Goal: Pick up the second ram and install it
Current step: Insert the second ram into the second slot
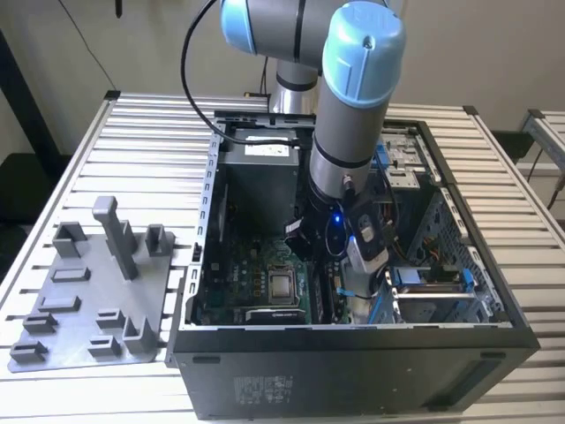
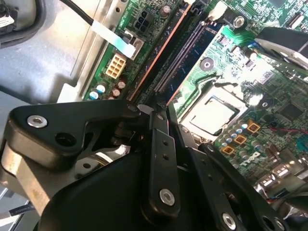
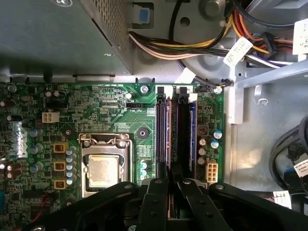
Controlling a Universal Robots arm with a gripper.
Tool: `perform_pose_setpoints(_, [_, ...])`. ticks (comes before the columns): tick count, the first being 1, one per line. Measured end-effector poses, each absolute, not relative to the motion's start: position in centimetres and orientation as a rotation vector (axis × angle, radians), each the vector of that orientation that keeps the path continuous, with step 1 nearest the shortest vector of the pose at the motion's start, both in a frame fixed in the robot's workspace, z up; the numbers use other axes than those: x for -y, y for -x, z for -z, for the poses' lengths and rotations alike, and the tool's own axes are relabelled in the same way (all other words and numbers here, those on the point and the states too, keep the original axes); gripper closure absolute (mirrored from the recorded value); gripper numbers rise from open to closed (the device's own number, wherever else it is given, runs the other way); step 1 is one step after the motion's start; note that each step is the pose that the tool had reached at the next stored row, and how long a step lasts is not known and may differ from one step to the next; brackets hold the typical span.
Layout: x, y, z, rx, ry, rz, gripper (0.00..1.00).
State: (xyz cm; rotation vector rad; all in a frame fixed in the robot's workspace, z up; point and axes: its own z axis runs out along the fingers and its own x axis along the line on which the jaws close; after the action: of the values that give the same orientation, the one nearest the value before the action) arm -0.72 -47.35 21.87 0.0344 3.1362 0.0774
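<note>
Exterior view: the arm reaches down into an open computer case [image 1: 353, 340] lying on its side on a slatted table [image 1: 132, 132]. The hand [image 1: 340, 283] sits low inside the case, over the strip of motherboard [image 1: 256, 283] between the processor socket [image 1: 282, 287] and the drive cage [image 1: 433, 296] on the exterior view's right. Little free room there: cables and the cage crowd one flank, the case wall runs close in front. A grey holder tray [image 1: 88, 300] lies on the table on the exterior view's left, right beside the case.

First wrist view: the hand [image 3: 174, 185] has its black fingers [image 3: 156, 197] drawn close together on the near end of the second ram [image 3: 176, 139], a thin dark stick standing on edge in a memory slot, beside another stick [image 3: 162, 134] already seated in the neighbouring slot. The two run parallel, just beside each other. A power connector [image 3: 211, 171] stands close on the outer side; the board edge follows.

Second wrist view: the fingers [image 2: 161, 144] close narrowly over the slots [image 2: 185, 53]. Whether the stick is fully seated, cannot tell.
</note>
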Motion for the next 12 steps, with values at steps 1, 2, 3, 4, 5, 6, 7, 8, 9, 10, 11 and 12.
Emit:
perform_pose_setpoints(1, [47.37, 0.72, -21.86, -3.136, -0.036, -0.077, 0.86])
perform_pose_setpoints(2, [47.37, 0.72, -21.84, -3.136, -0.037, -0.077, 0.86])
perform_pose_setpoints(3, [47.37, 0.72, -21.82, -3.136, -0.039, -0.077, 0.86])
perform_pose_setpoints(4, [47.37, 0.72, -21.79, -3.136, -0.039, -0.077, 0.86])
perform_pose_setpoints(5, [47.37, 0.69, -21.78, -3.136, -0.04, -0.077, 0.86])
perform_pose_setpoints(6, [47.36, 0.68, -21.76, -3.136, -0.04, -0.077, 0.86])
perform_pose_setpoints(7, [47.36, 0.68, -21.68, -3.136, -0.041, -0.078, 0.86])
perform_pose_setpoints(8, [47.35, 0.67, -21.65, -3.136, -0.042, -0.077, 0.86])
perform_pose_setpoints(9, [47.34, 0.66, -21.6, -3.136, -0.043, -0.077, 0.86])
perform_pose_setpoints(10, [47.31, 0.66, -21.51, -3.136, -0.043, -0.077, 0.86])
perform_pose_setpoints(11, [47.28, 0.65, -21.41, -3.136, -0.043, -0.077, 0.86])
perform_pose_setpoints(12, [47.27, 0.64, -21.34, -3.136, -0.043, -0.076, 0.86])
